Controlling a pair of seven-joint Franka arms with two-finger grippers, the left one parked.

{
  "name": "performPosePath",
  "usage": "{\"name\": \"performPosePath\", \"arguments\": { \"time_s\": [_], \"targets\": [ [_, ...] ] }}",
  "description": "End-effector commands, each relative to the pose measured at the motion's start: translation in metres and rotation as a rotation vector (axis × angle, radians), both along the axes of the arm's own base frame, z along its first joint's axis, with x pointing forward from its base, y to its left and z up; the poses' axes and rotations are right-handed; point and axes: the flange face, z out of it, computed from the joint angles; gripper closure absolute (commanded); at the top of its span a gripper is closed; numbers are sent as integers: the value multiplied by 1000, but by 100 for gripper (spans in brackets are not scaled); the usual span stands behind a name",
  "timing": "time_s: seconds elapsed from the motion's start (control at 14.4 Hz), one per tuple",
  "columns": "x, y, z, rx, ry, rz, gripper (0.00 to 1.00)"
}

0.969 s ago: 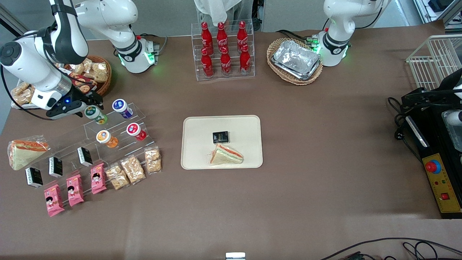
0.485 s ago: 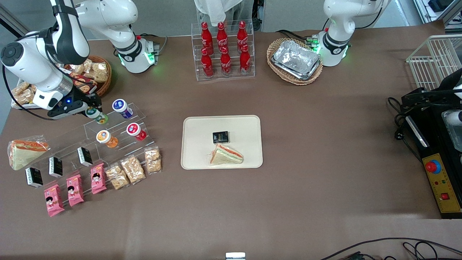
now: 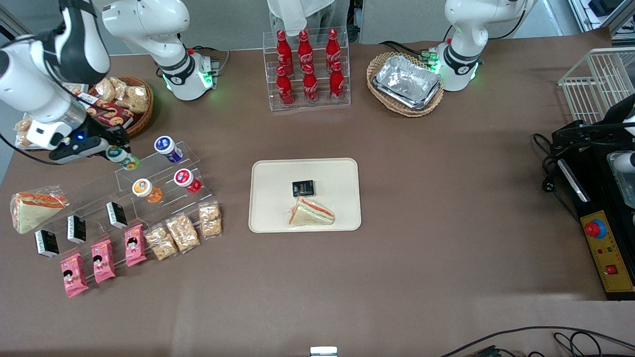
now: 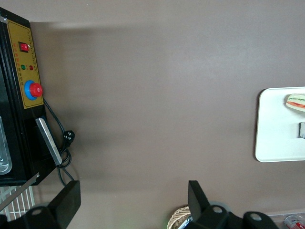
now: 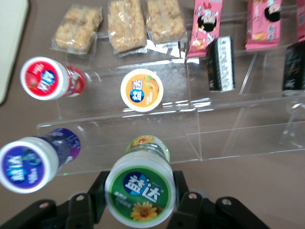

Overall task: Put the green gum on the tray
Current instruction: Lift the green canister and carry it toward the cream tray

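My right gripper (image 3: 118,153) is shut on the green gum (image 3: 120,156), a small bottle with a white-rimmed green lid, and holds it just off the top step of the clear acrylic rack (image 3: 149,171). In the right wrist view the green gum (image 5: 140,190) sits between my black fingers (image 5: 179,188), lid toward the camera. The cream-beige tray (image 3: 268,178) lies at the table's middle, toward the parked arm's end from the gripper, with a black packet (image 3: 303,188) and a wrapped sandwich (image 3: 310,213) on it.
On the rack stand a blue-lidded bottle (image 3: 167,148), a red-lidded one (image 3: 187,180) and an orange-lidded one (image 3: 146,190). Black boxes, pink packets and cracker bags lie nearer the camera. A snack basket (image 3: 124,101) sits close to my arm. Cola bottles (image 3: 307,69) and a foil-tray basket (image 3: 406,83) stand farther back.
My gripper, with the green gum in it, is still by the rack's top step and has barely moved.
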Motion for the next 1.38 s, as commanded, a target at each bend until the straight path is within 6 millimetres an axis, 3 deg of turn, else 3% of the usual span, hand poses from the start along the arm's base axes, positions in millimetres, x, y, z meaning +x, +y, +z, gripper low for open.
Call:
{"name": "performPosePath", "arguments": {
  "time_s": [0.0,0.35,0.48,0.62,0.83,1.04,1.18,1.32],
  "targets": [
    [24,-1,59,-13,22,11,63],
    [60,11,151,2,81,15,63],
    [69,18,173,3,89,6,63],
    [70,42,180,31,95,-30,63],
    [67,111,187,24,101,-106,63],
    [54,205,184,21,119,-220,62],
    [56,272,162,33,122,-285,62],
    [58,323,133,25,109,-324,62]
  ]
}}
